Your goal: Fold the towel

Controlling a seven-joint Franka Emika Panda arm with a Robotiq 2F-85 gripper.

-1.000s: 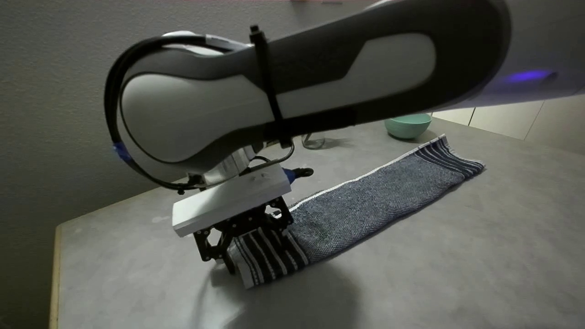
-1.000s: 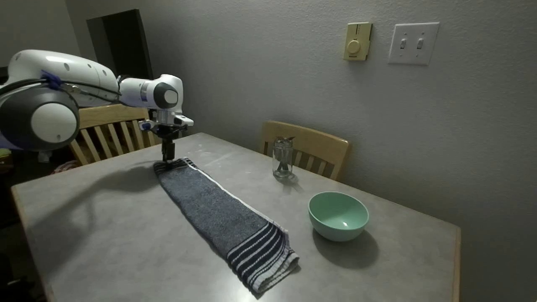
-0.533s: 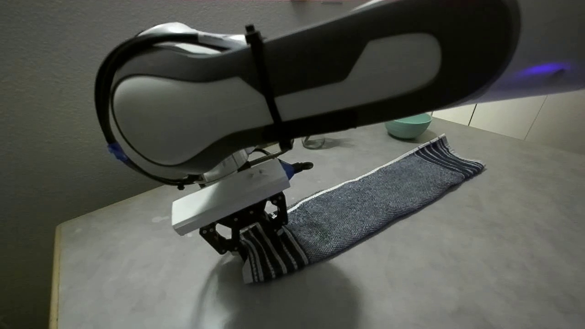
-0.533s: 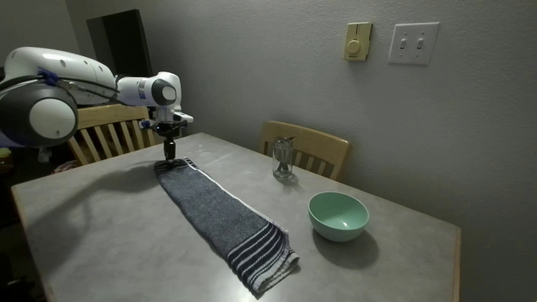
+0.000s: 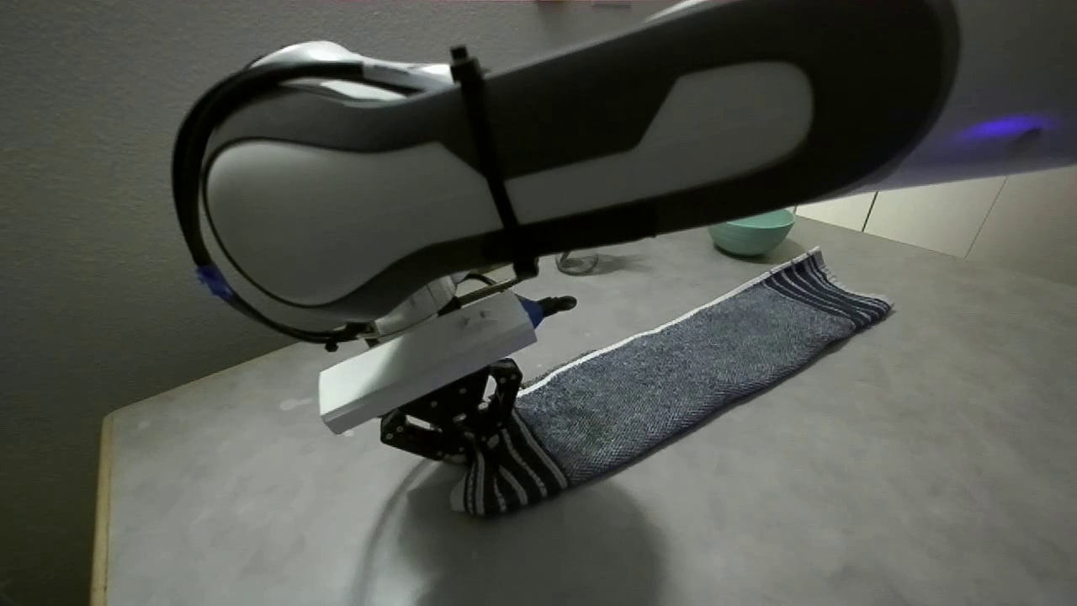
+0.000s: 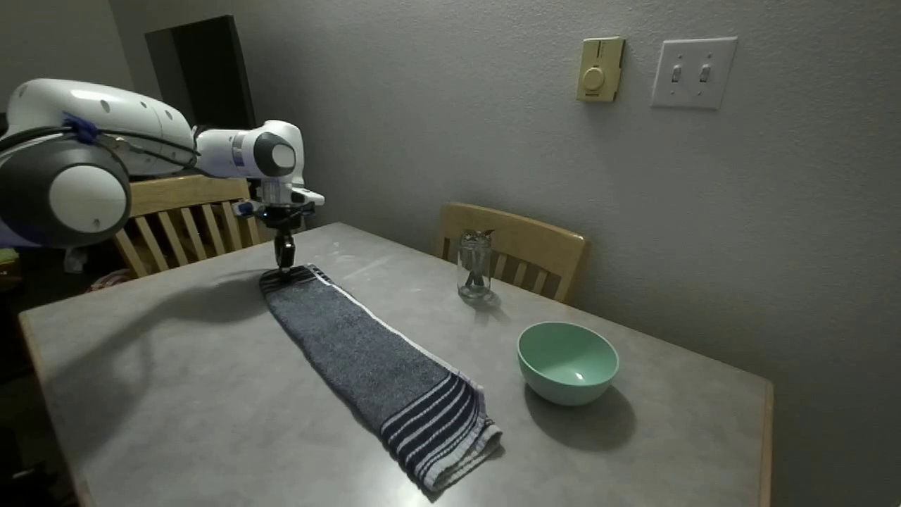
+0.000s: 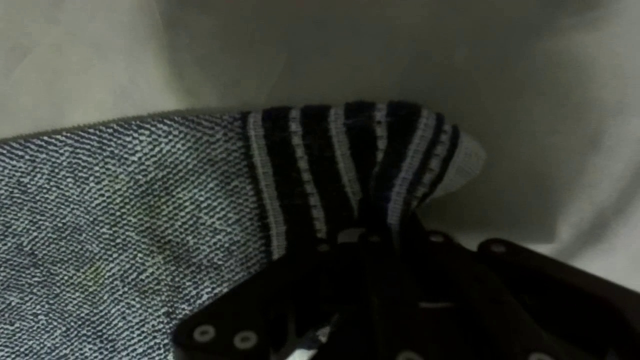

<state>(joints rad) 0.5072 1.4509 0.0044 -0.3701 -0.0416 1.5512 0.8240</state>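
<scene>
In an exterior view the arm [image 6: 105, 116] enters at the left, extends above the surface [image 6: 232, 422] and bends at the wrist, with the gripper [image 6: 285, 267] directed downward. The gripper is pressed together on a pinch of the towel [image 6: 359, 345]. In the wrist view, the striped end is gathered into a bunch, its stripes converging on the grip.

The towel lies lengthwise on the surface. The gripped end is the one nearer the far corner; the loose striped end points away from that corner, toward the near edge, which is cut off. The green bowl [image 6: 563, 387] stands near the loose end, not touching it. The glass jar [image 6: 474, 264] stands close to the edge between the far and right corners.

Both exterior views cut the arm off. In an exterior view the arm covers most of the glass jar, leaving the base visible, and overlaps the rim of the green bowl. In the wrist view, deep shadow merges the gripper with the black stripes; the contact line is hard to make out. The towel runs out of that view at left and bottom.
</scene>
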